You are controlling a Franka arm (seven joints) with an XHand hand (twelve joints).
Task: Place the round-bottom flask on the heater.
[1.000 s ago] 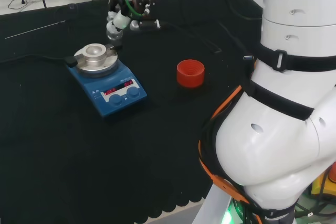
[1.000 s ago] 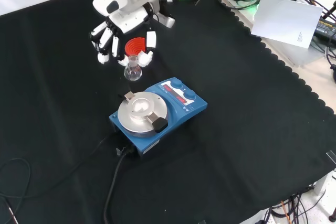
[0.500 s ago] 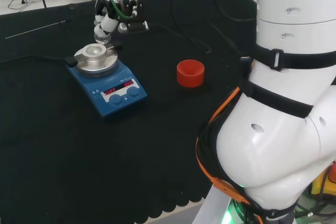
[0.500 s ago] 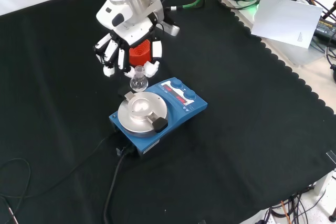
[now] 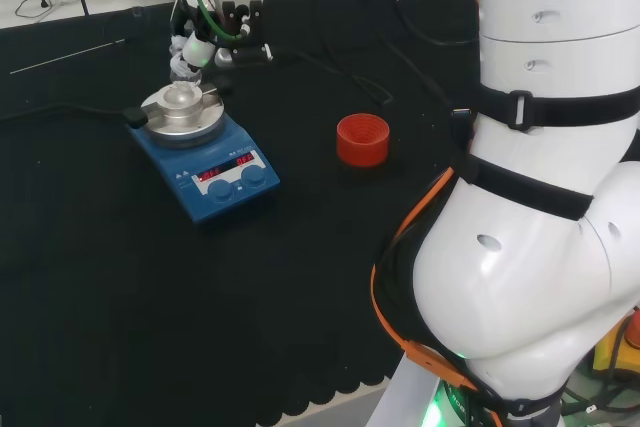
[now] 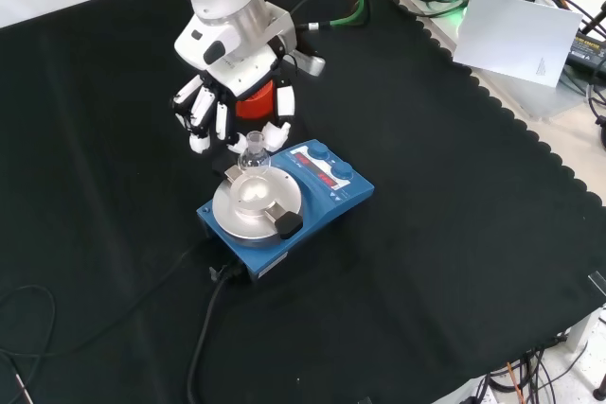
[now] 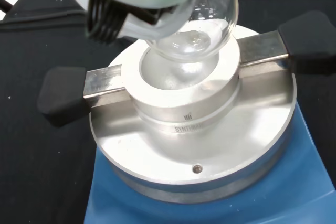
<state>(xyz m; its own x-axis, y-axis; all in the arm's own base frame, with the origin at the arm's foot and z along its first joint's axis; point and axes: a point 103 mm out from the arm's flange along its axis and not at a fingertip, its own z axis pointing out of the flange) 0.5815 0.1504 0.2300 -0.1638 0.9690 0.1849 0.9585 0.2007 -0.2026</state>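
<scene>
Glass is what your robot hand (image 6: 232, 106) is pinching: its curled fingers (image 6: 282, 101) hold the round-bottom flask (image 7: 197, 22) by the neck. You can see the bulb hanging just above the hollow in the heater (image 6: 284, 201), apart from the metal. Behind the hand on the counter (image 6: 454, 234) stands a red ribbed ring (image 5: 362, 139).
</scene>
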